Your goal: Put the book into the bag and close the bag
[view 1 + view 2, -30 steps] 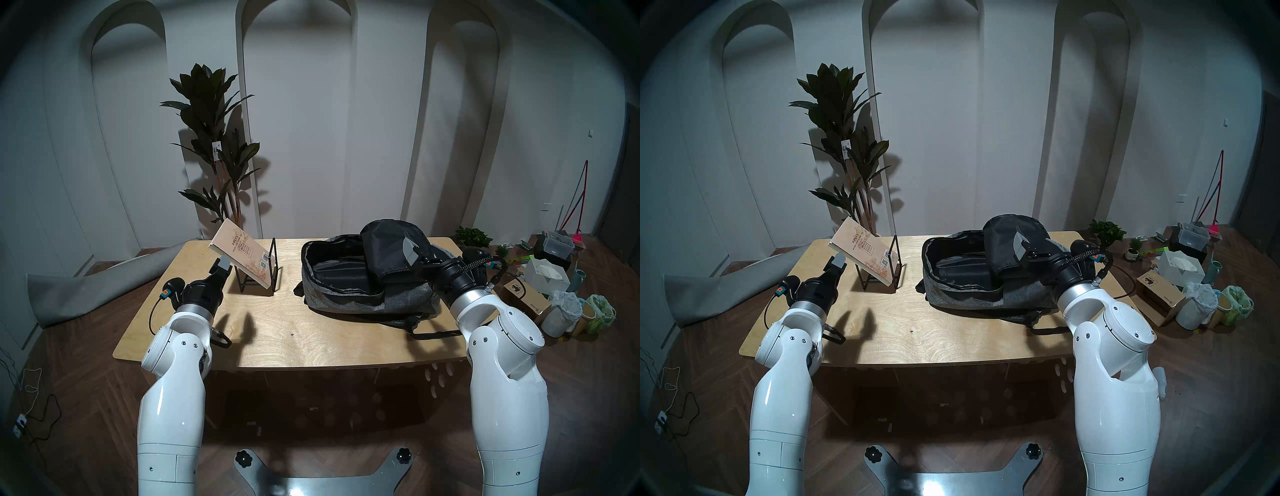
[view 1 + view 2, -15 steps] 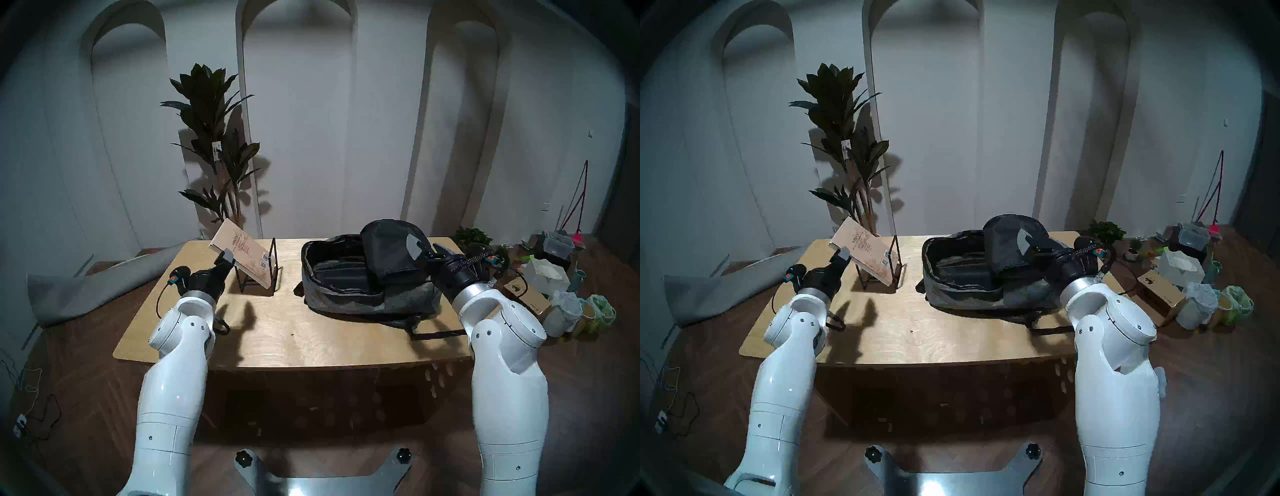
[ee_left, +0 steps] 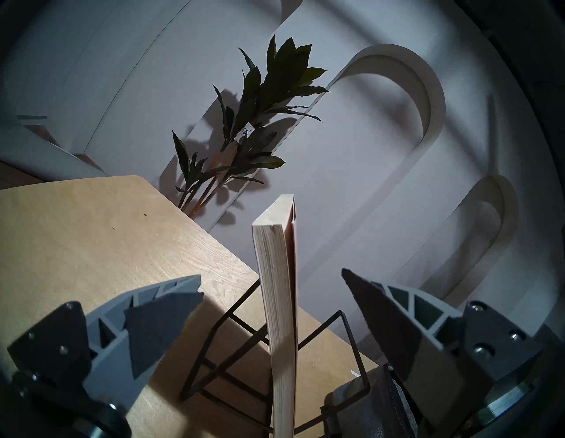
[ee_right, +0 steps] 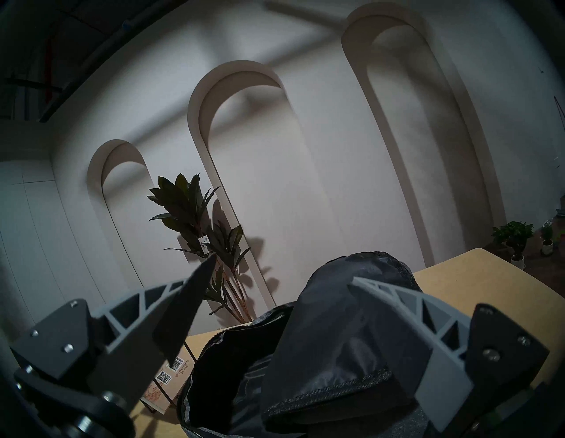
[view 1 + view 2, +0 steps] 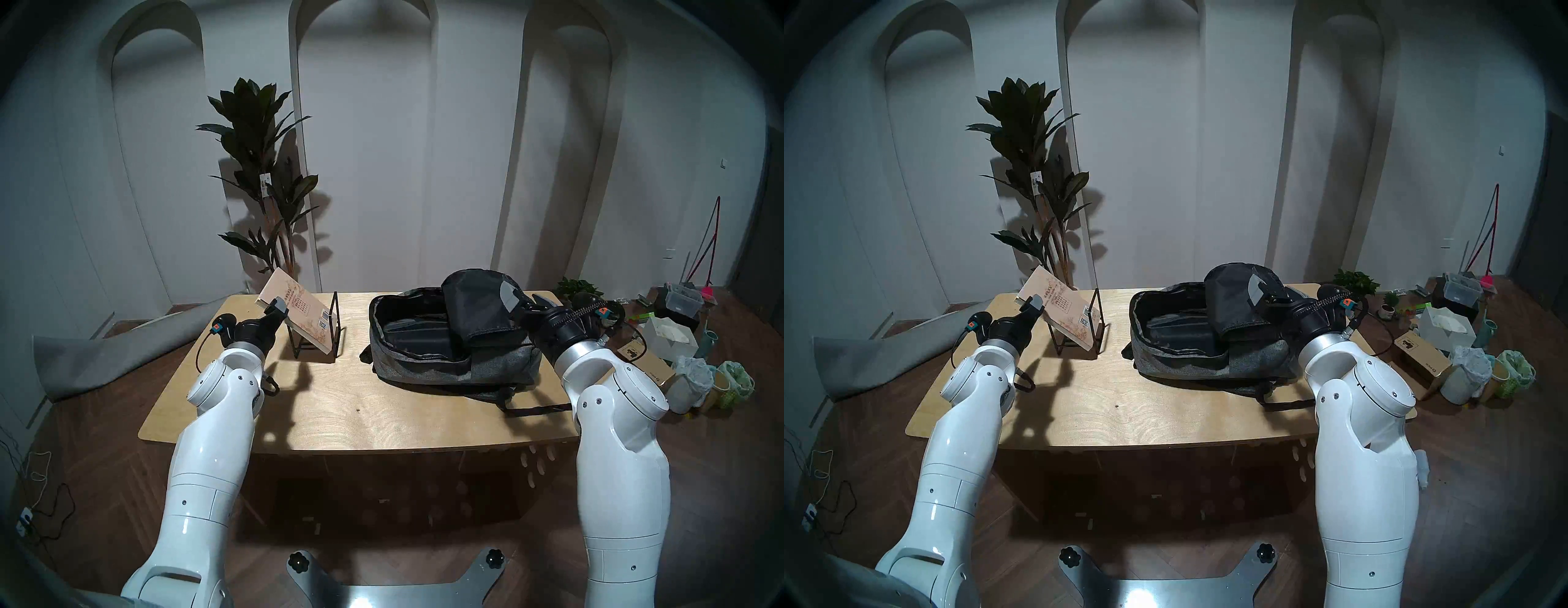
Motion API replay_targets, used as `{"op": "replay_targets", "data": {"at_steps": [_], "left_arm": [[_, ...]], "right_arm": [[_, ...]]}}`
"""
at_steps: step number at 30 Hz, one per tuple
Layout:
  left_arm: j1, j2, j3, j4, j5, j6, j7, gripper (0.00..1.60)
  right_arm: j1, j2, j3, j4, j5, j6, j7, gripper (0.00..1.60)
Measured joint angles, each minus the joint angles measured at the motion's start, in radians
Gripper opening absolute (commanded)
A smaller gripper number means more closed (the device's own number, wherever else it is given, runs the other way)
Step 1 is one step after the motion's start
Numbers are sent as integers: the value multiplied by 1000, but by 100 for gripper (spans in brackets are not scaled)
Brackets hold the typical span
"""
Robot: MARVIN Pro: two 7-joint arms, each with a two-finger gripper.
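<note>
The beige book (image 5: 301, 314) leans tilted in a black wire stand (image 5: 335, 327) at the table's back left. My left gripper (image 5: 273, 305) is open at the book's upper left corner. In the left wrist view the book's page edge (image 3: 276, 275) stands between the two fingers with gaps on both sides. The grey bag (image 5: 500, 361) lies open at the back right, its black flap (image 5: 475, 301) raised. My right gripper (image 5: 524, 299) is open beside the flap's right edge. In the right wrist view the flap (image 4: 351, 321) sits between the fingers.
The wooden table (image 5: 382, 407) has bare surface in the front middle. Black bag straps (image 5: 530, 407) trail toward the front right edge. A tall plant (image 5: 263, 178) stands behind the table. Boxes and bins (image 5: 670, 339) crowd the floor at right. A grey mat (image 5: 106, 352) lies at left.
My left gripper has moved forward until its open fingers straddle the book's upper left corner. My right gripper has shifted a little farther back along the raised flap.
</note>
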Motion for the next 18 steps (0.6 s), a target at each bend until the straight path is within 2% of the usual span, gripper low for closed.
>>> {"op": "replay_targets", "data": {"at_steps": [12,13,14,15,16,18], "left_arm": [[-97,14,19,133,-4,-29,-19,160],[-106,15,20,145,-6,-32,-22,157],[-115,15,21,157,-10,-34,-25,145],[-122,15,21,167,-12,-36,-27,145],[-129,16,21,178,-15,-37,-29,130],[-148,16,21,208,-22,-42,-36,120]], "right_arm": [[14,-4,-7,11,-1,-4,-26,160],[16,-4,-8,12,-1,-4,-28,160],[17,-5,-9,13,-2,-5,-31,160],[18,-5,-10,14,-2,-5,-33,160],[19,-5,-11,15,-3,-5,-35,160],[22,-6,-13,16,-4,-5,-40,160]]}}
